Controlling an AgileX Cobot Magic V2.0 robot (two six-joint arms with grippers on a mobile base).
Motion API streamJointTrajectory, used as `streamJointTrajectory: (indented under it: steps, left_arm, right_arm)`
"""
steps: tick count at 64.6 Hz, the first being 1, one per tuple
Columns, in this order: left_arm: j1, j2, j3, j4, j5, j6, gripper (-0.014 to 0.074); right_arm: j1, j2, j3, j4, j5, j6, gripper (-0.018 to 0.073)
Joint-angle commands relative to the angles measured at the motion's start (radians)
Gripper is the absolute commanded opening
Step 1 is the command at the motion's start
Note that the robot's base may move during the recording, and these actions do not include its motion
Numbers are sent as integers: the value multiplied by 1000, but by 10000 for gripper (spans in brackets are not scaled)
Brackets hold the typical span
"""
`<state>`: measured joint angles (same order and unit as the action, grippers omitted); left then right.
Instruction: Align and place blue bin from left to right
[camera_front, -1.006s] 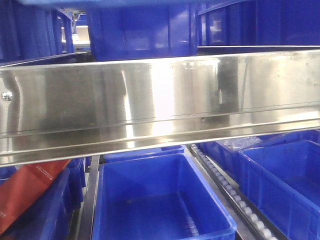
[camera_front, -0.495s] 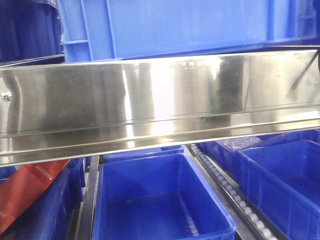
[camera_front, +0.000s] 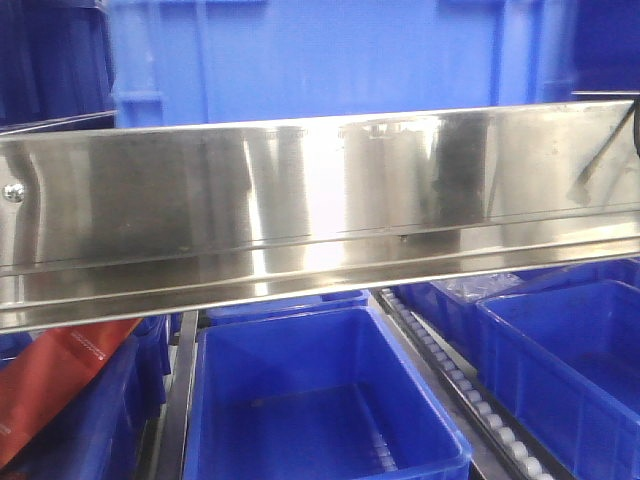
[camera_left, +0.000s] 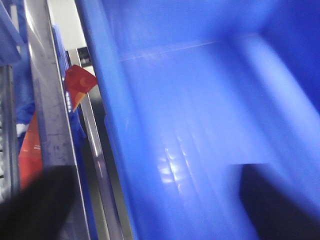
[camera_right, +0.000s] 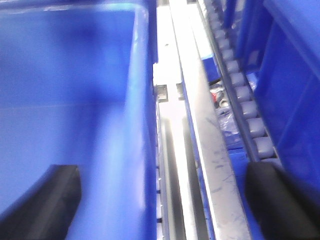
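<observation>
The blue bin fills the top middle of the front view, just behind and above the steel shelf rail. In the left wrist view I look into the blue bin. My left gripper is open and straddles the bin's left wall, one dark finger outside and the other inside. My right gripper is also open, straddling the right wall of the blue bin, with one finger inside and one outside. Both wrist views are blurred.
Below the rail sit an open blue bin and another to its right, with a roller track between them. A red packet lies at lower left. Darker bins stand behind at the upper corners. Rollers run along the right.
The blue bin has come down from the top edge and now covers the middle of the area above the rail, hiding part of the darker bins behind it.
</observation>
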<state>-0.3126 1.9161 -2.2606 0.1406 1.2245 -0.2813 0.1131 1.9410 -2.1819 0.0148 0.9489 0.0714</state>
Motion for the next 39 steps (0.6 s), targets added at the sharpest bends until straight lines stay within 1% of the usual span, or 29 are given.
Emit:
streamJointTrajectory:
  steps: [1, 4, 11, 14, 18, 21, 22, 25, 29, 35, 39]
  left_arm:
    - [-4, -23, -8, 3, -3, 9, 566]
    - [-4, -37, -8, 3, -3, 13, 550]
    - [-4, -81, -8, 3, -3, 15, 550]
    - [-4, -107, -8, 3, -3, 15, 550]
    - [-4, -144, -8, 3, -3, 19, 547]
    - [-4, -173, -8, 4, -3, 19, 536]
    - [-4, -185, -8, 4, -3, 19, 530]
    - [-4, -209, -8, 2, -3, 40, 495]
    - [-4, -246, 1, -2, -3, 57, 415]
    - [-4, -298, 31, -8, -3, 72, 205]
    - [-4, -338, 73, -8, -3, 84, 38]
  right_arm:
    - [-3, -32, -19, -15, -5, -11, 568]
    - [-3, -41, -29, -15, 9, -11, 568]
    - [-3, -76, -41, -15, 36, -11, 568]
    - [-3, -99, -41, -4, 38, -11, 546]
    - [-3, -128, -41, 3, 49, -11, 477]
    - [-3, -153, -41, 10, 65, -11, 392]
    - [-3, -164, -41, 10, 75, -11, 349]
    - [-3, -190, -41, 13, 97, -11, 261]
    - [-3, -221, -41, 13, 130, -11, 115]
    - [-3, -251, -35, 14, 170, -11, -46]
    - [-3, -272, -9, 14, 174, -11, -147]
